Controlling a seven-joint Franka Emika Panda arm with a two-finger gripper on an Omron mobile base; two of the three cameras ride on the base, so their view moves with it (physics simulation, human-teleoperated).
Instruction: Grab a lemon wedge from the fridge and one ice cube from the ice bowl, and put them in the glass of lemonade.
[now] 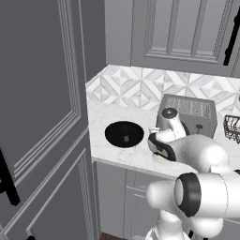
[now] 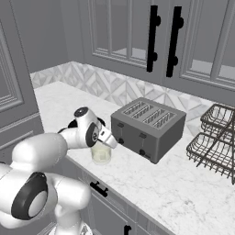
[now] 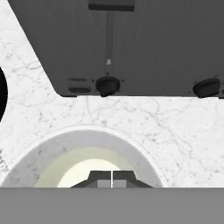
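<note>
Tall cabinet: I have a tall grey panelled cabinet (image 1: 42, 117) filling the far left of my left base view, its black handle low at the edge

Ice bowl: the ice bowl (image 1: 124, 133) sits on the counter just right of that cabinet, wide and black; I make out a tiny pale speck inside it, too small for me to name

Counter: the white marble counter (image 2: 183, 193) runs left to right under everything, with a patterned tile wall behind it

Gripper: my gripper (image 3: 112, 179) hangs directly above the glass; in the hand view I see the two dark tips pressed together with only a thin seam between them, so the pincer is closed and I see nothing held in it

Glass of lemonade: the glass of lemonade (image 2: 101, 153) stands on the counter near its front edge, between the ice bowl and the toaster; from the hand view I look straight down into its round rim at the pale yellow-green liquid, and from the right base view the hand covers its top

Toaster: a dark grey four-slot toaster (image 2: 149, 126) sits just right of the glass, slightly farther back; its knobs and lever face my hand camera

Wire rack: a dark wire rack (image 2: 215, 142) stands at the far right of the counter, apart from the toaster

Upper cabinets: grey panelled cabinets (image 2: 137, 32) with two long black handles hang above the tile wall
</note>
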